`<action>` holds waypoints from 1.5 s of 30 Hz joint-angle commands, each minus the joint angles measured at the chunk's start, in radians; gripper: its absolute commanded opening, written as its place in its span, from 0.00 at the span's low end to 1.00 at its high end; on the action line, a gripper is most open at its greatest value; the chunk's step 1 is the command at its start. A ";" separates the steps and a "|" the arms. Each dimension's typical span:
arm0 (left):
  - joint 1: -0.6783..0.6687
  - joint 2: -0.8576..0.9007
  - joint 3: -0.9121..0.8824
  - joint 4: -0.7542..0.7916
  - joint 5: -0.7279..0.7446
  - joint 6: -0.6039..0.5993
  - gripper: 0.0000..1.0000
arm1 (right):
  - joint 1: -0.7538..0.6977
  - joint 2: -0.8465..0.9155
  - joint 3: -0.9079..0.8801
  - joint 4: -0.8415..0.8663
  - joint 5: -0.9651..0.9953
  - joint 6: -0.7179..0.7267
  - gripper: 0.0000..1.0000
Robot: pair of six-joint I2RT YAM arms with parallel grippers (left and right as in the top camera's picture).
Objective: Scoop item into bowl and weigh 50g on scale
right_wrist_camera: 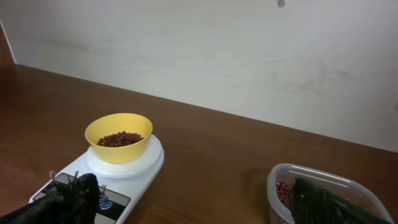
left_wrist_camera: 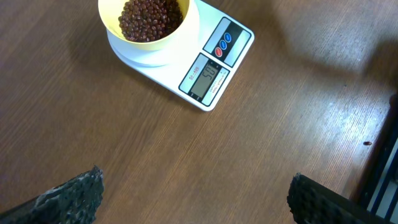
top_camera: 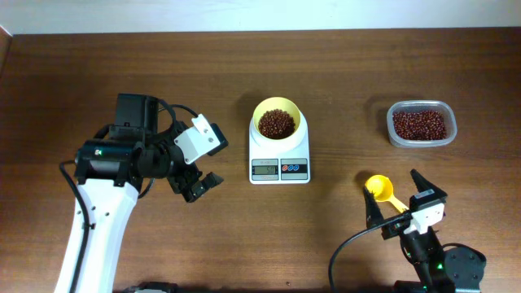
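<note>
Beans (top_camera: 276, 123) sit in the yellow bowl (top_camera: 277, 102) on the white scale (top_camera: 279, 168). The left gripper (top_camera: 201, 187), at eight o'clock from the scale, is wide open and empty. The right gripper (top_camera: 390, 185), at four o'clock, is wide open, with a yellow scoop (top_camera: 377, 186) lying on the table below it.

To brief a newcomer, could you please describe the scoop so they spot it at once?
On the brown wooden table, look right of the small white rectangular digital scale, nearer the robot than the clear plastic container of red-brown beans. The small yellow plastic scoop lies there; unlike the round pale-yellow bowl on the scale, it has a handle.
</note>
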 commanded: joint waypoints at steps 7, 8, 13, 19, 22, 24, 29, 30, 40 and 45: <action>0.002 0.003 0.009 0.002 0.017 0.019 0.99 | -0.010 -0.013 -0.203 0.271 0.037 0.005 0.99; 0.002 0.003 0.009 0.002 0.017 0.019 0.99 | -0.010 -0.013 -0.203 0.273 0.039 0.005 0.99; 0.002 0.003 0.009 0.002 0.017 0.019 0.99 | -0.010 -0.013 -0.203 0.221 0.131 0.006 0.99; 0.002 0.003 0.009 0.002 0.017 0.019 0.99 | -0.010 -0.013 -0.203 0.163 0.174 0.005 0.99; 0.002 0.003 0.009 0.002 0.017 0.019 0.99 | -0.010 -0.013 -0.203 0.162 0.201 0.005 0.99; 0.002 0.003 0.009 0.002 0.017 0.019 0.99 | -0.010 -0.013 -0.203 0.162 0.219 0.005 0.99; 0.002 0.003 0.009 0.002 0.017 0.019 0.99 | -0.010 -0.013 -0.203 0.158 0.233 0.004 0.99; 0.002 0.003 0.009 0.002 0.017 0.019 0.99 | -0.010 -0.013 -0.203 0.158 0.231 0.005 0.99; 0.002 0.003 0.009 0.002 0.017 0.019 0.99 | -0.010 -0.005 -0.203 0.159 0.232 0.005 0.99; 0.002 0.003 0.009 0.002 0.017 0.019 0.99 | -0.010 -0.005 -0.203 0.159 0.232 0.005 0.99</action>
